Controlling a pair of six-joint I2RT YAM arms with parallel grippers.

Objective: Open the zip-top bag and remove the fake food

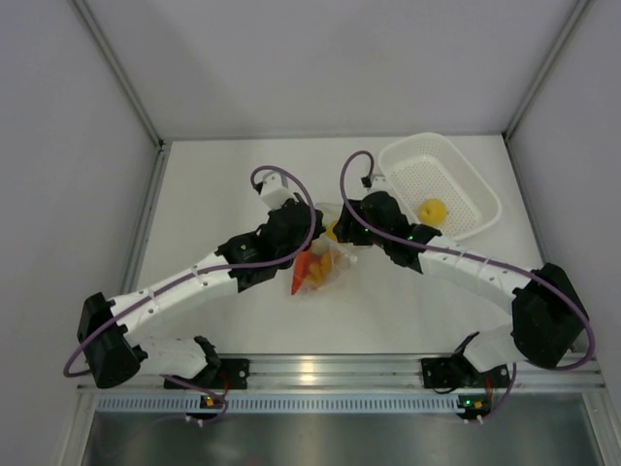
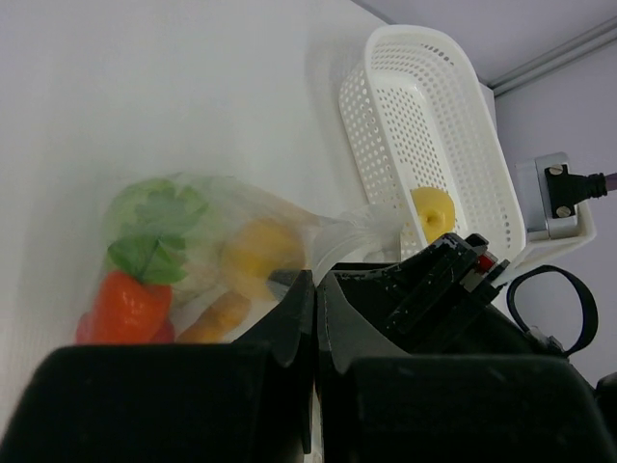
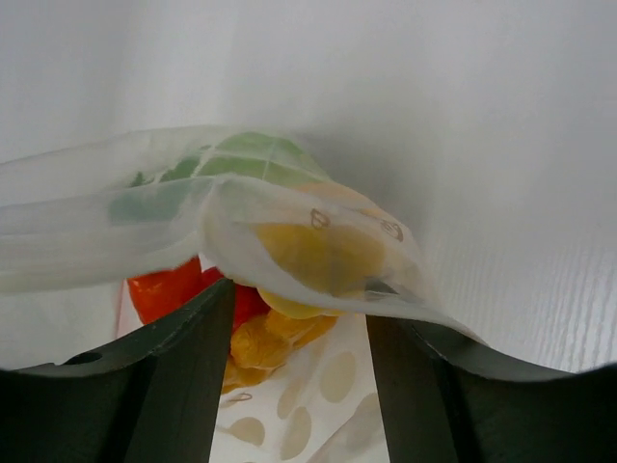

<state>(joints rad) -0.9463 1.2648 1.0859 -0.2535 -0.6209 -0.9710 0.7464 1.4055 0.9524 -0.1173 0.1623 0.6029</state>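
The zip-top bag lies mid-table between both grippers, and its white dots show in the right wrist view. Fake food shows through it: a red piece, a green piece, a yellow piece and an orange piece. My left gripper is shut on a twisted flap of the bag's edge. My right gripper is open at the bag's mouth, with the dotted lower sheet between its fingers and the upper sheet lifted over them. A yellow apple lies in the basket.
The white perforated basket stands at the back right, close beyond the right gripper; it also shows in the left wrist view. The two wrists nearly touch over the bag. Grey walls enclose the table on three sides.
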